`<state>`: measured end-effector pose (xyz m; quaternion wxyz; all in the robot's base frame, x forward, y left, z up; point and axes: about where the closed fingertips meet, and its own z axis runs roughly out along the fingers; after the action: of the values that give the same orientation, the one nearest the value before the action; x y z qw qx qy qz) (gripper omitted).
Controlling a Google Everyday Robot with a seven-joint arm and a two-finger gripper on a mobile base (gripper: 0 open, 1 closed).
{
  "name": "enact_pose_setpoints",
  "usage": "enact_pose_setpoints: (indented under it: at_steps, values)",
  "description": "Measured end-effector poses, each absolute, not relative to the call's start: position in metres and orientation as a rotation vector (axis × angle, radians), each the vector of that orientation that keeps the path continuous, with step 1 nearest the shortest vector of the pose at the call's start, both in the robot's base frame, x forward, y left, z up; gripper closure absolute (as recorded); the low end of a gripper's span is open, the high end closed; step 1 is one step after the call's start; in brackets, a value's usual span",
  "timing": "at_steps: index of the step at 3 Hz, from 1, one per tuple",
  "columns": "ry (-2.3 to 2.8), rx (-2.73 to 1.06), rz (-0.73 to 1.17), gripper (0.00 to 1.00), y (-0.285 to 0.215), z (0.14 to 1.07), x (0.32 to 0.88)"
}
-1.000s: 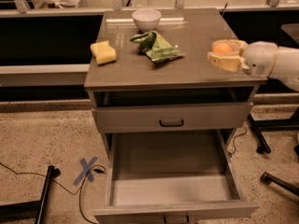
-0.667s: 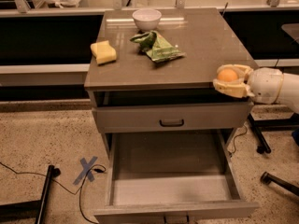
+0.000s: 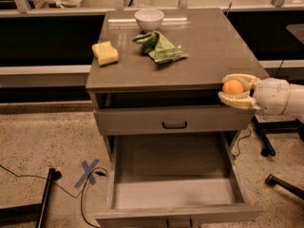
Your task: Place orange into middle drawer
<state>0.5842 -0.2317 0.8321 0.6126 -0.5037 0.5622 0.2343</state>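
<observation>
Gripper (image 3: 224,89) at 3 o'clock side of cabinet, level with front right corner of top, fingers clamped above and below orange (image 3: 233,86). Orange small, round, smooth, bright; held in air beside cabinet, not over tray. Middle drawer (image 3: 171,194) pulled open, at 7 o'clock from gripper, lower and nearer camera. Tray's long axis 9-to-3. Likely calls for carry toward 7 o'clock, clearing upper drawer front (image 3: 174,125), then down.

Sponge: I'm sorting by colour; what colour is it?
Yellow sponge, camera view. The gripper holds the orange by a front corner of the cabinet.
</observation>
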Motion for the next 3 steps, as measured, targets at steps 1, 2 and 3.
enact_pose_setpoints:
  at_steps: [1, 2, 3]
  values:
    - [1.413, -1.244, 0.513, 1.0, -0.256, 0.76, 0.573]
    - [1.495, -1.348, 0.589, 1.0, -0.279, 0.704, 0.557]
    - [1.487, -1.376, 0.63, 1.0, -0.276, 0.701, 0.547]
